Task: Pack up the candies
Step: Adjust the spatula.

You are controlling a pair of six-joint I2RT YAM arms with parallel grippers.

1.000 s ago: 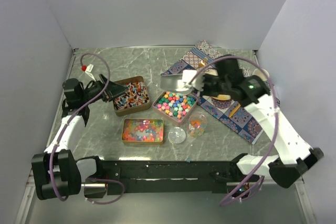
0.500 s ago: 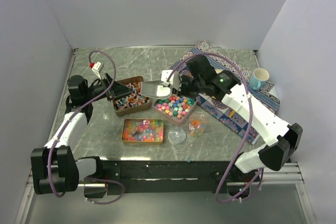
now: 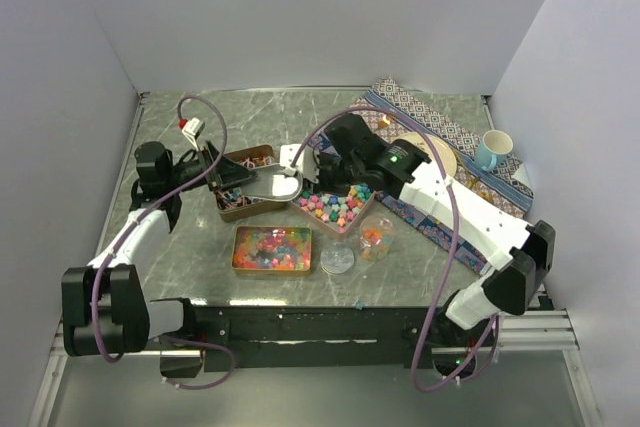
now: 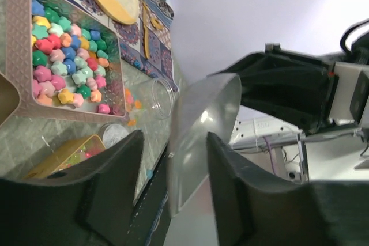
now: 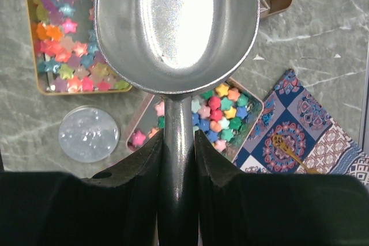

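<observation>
Candies (image 3: 335,205) lie just below the grippers: right gripper (image 5: 179,154) is clenched on the handle of an empty metal scoop (image 5: 176,27), while the left gripper (image 4: 173,159) has its fingers parted with the scoop's bowl edge between them, contact unclear. The scoop bowl hangs over the far-left tin (image 3: 245,213) of wrapped stick sweets (image 3: 238,195); pastel star candies fill the pink square tin (image 4: 22,61) just right of it, and translucent star candies (image 3: 272,247) fill the near-left tin (image 3: 235,247). A clear jar (image 3: 376,239) with a few orange pieces and its lid (image 3: 337,259) stand nearer than the star tin, with a patterned cloth (image 3: 440,209) and mug (image 3: 490,150) to the right.
</observation>
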